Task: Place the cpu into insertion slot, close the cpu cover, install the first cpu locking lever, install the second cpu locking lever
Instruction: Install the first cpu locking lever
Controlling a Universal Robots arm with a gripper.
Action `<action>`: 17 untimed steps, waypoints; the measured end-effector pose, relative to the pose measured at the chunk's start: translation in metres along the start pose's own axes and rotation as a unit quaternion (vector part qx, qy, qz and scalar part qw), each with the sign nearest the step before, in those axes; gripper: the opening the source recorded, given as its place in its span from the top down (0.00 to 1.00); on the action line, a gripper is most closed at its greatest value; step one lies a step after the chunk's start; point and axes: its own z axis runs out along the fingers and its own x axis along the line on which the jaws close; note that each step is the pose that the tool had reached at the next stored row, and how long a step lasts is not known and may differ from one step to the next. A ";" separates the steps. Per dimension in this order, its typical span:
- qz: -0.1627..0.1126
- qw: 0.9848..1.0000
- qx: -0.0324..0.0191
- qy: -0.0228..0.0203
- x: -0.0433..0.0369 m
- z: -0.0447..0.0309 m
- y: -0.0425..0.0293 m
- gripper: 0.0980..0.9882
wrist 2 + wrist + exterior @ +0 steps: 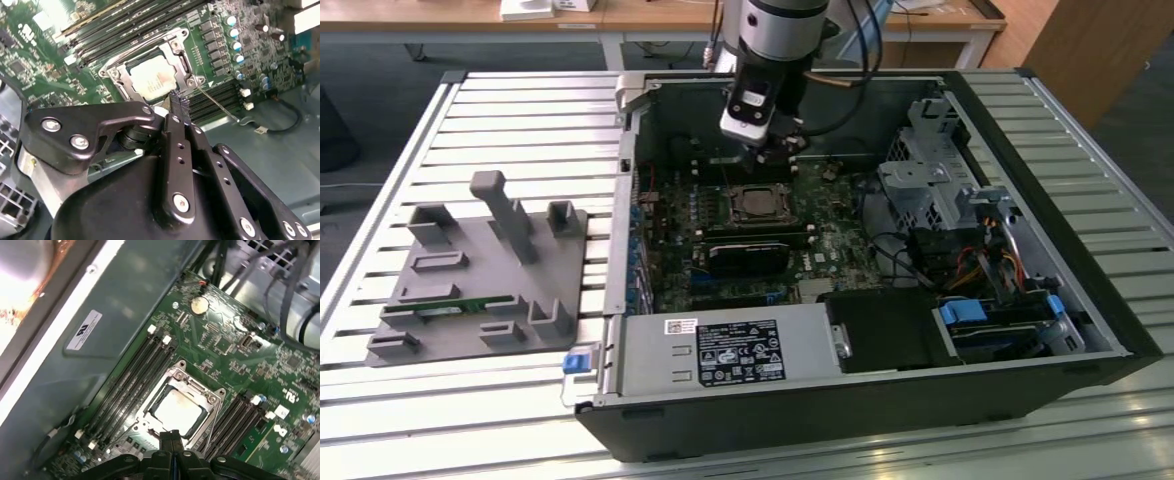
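**CPU seated and covered; one lever outstanding**

The cpu (pixel 152 80) lies in the insertion slot (pixel 732 206) with the cpu cover (pixel 197 385) apparently down around it, so the first two steps look done. The second wrist view shows a thin locking lever (pixel 216 104) jutting from the socket corner, judged unlatched; one lever step appears to remain. The pincer (pixel 178 102), pressed together on nothing visible, sits at the cover's edge. The exterior view adds the open case (pixel 854 400) on the desk (pixel 520 120), a grey fixture (pixel 467 270) at nine o'clock of it
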 end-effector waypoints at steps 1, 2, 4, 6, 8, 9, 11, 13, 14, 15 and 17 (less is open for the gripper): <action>-0.007 1.000 -0.001 -0.001 0.0000 0.0001 0.0000 0.99; -0.014 1.000 -0.002 -0.002 0.0000 0.0001 0.0000 0.99; -0.028 1.000 -0.003 -0.003 0.0000 0.0001 0.0000 0.99; -0.045 0.999 -0.003 -0.004 0.0000 0.0000 0.0000 0.99; -0.061 0.998 -0.002 -0.004 0.0000 0.0002 0.0000 0.99; -0.071 0.997 -0.002 -0.004 0.0000 0.0003 0.0000 0.99; -0.089 0.996 -0.001 -0.004 0.0000 0.0005 0.0000 0.99; -0.107 0.994 0.000 -0.004 -0.0001 0.0007 0.0000 0.99; -0.116 0.993 0.001 -0.004 -0.0001 0.0008 0.0000 0.99; -0.125 0.992 0.001 -0.004 -0.0001 0.0009 0.0000 0.99; -0.142 0.990 0.002 -0.005 -0.0001 0.0013 0.0000 0.99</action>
